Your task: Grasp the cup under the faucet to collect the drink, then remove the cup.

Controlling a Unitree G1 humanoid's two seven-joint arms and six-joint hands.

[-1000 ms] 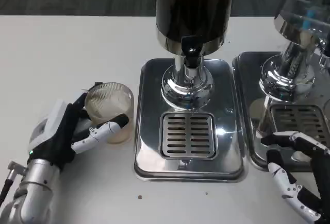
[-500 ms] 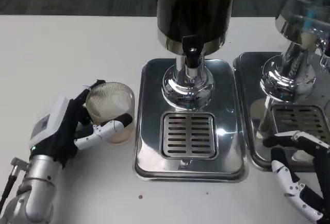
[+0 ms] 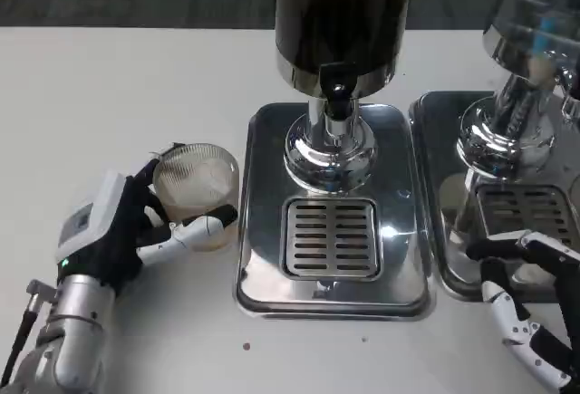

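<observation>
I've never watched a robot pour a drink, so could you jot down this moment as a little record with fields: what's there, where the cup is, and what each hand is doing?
cup: clear ribbed cup on the white table, left of the tray, not under the faucet
left hand: left hand wraps its fingers around the cup
right hand: right hand hovers at the lower right, fingers apart, holding nothing
dispenser: dark drink dispenser with black faucet
drip tray: steel tray with slotted grate, nothing on it
second dispenser: second dispenser at the right edge
</observation>
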